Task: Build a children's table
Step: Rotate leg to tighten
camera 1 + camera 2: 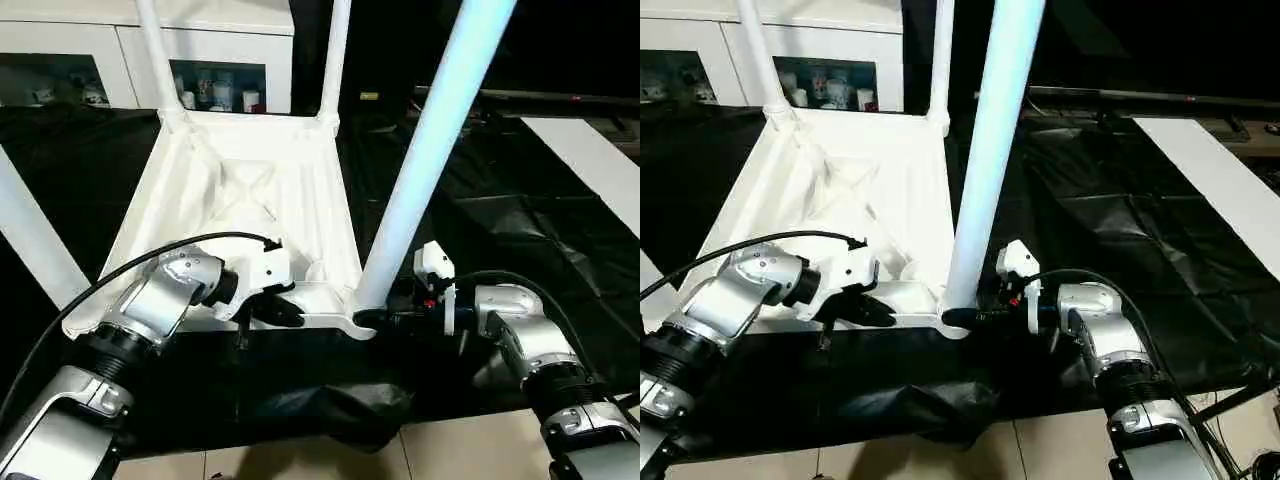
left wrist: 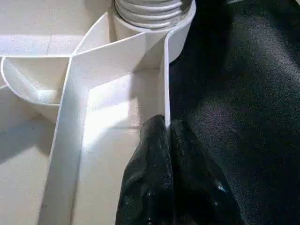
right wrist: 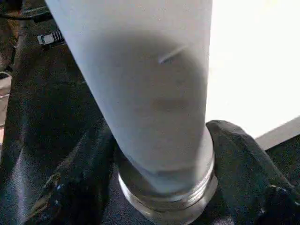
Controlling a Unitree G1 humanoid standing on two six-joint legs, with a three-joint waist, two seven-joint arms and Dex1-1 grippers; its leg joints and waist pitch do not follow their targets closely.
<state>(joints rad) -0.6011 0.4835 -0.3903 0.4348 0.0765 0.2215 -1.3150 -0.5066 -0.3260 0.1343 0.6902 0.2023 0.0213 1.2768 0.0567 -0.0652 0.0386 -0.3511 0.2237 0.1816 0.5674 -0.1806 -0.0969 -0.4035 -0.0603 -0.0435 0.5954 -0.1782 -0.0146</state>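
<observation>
- Three white tapered tube legs stand up from the corner sockets of the white plastic square top with ribbed underside [image 1: 250,200], which lies upside down on the black-covered counter [image 1: 520,220]; a fourth leg [image 1: 30,240] slants at the left edge, seating not visible.
- Left gripper [image 2: 165,125]: fingers clenched on the top's thin near rim wall. Risk: the wall is narrow and smooth, so the pinch may slide off and free the top to turn.
- Right gripper [image 3: 161,178]: fingers straddle the near right leg [image 1: 430,150] at its threaded collar; contact cannot be told.
- Risk: this leg tilts in the head views; turning it so may cross the threads.
- Risk: a hard push could skid the top on the slack black sheet.
- Flat white rectangular board [image 1: 590,160] lies well apart, no hazard.
</observation>
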